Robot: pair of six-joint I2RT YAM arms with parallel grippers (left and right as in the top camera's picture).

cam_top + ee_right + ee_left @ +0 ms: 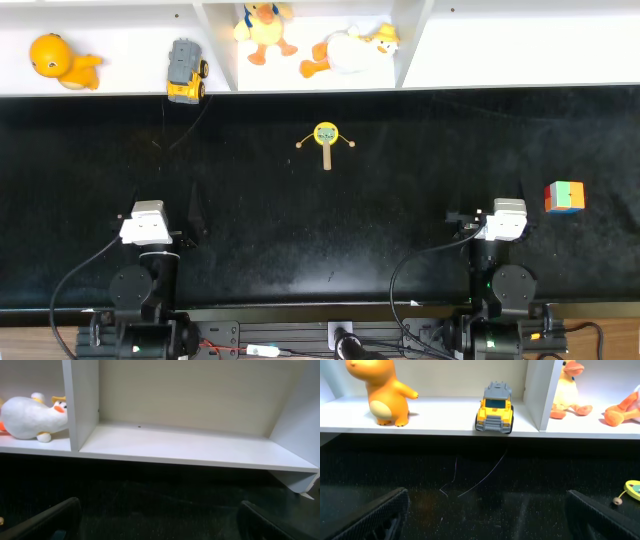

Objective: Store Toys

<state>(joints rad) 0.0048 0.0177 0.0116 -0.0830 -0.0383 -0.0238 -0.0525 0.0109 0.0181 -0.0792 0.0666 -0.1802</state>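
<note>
While left gripper (486, 494), right gripper (160, 504) have jaws spread: rattle drum (326, 137) yellow, green face, wooden handle, side beads.

The top view looks down from high above on the black table top (320, 230), with the arm bases along its bottom edge and the white compartment shelf (500, 70) along its top edge. The left wrist view sits low, close over the table, and faces level toward the shelf's left and middle compartments. It shares the yellow-and-grey toy truck (494, 408) and the orange rounded toy figure (382, 390) with the top view. The right wrist view, equally low, faces the right compartment and shares the white plush duck (32, 417) with the top view.
</note>
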